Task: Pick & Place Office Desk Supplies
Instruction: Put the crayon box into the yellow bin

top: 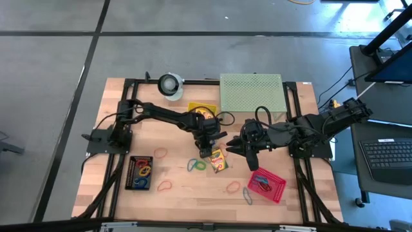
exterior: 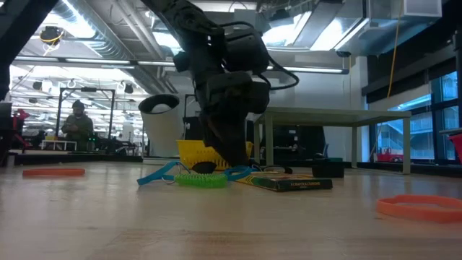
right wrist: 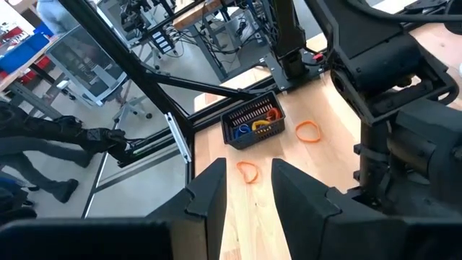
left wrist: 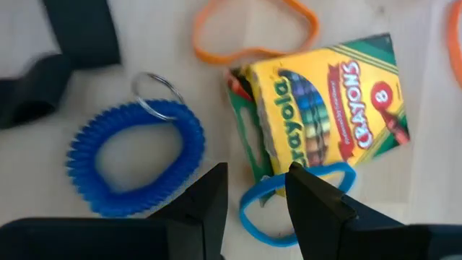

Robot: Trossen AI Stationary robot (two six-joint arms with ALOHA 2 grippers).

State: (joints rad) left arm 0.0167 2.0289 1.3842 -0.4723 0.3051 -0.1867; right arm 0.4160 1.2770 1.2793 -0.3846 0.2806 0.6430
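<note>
A yellow-and-green crayon box [left wrist: 325, 108] lies flat on the table [top: 193, 193], also in the high view [top: 219, 160] and the low view [exterior: 292, 183]. A thin blue rubber-band loop [left wrist: 249, 217] lies partly over the box's corner. Beside it lies a coiled band with a key ring [left wrist: 137, 155]. My left gripper [left wrist: 256, 191] [top: 206, 152] is open, pointing down, its fingers on either side of the blue loop's end near the box corner. My right gripper [right wrist: 245, 191] [top: 251, 161] is open and hovers right of the box, holding nothing. My left gripper comes from above with its fingers [left wrist: 317, 202] straddling the blue loop; whether they touch the loop or the crayon box cannot be told.
A second crayon box [top: 201, 109] lies farther back. A black tray [top: 140, 172] with bands sits at left, a red basket [top: 267, 185] at right. Orange bands [top: 159, 153] [top: 165, 185] [top: 232, 187] lie scattered. The white roll [top: 170, 84] and pale green perforated stand [top: 251, 92] stand at the far edge.
</note>
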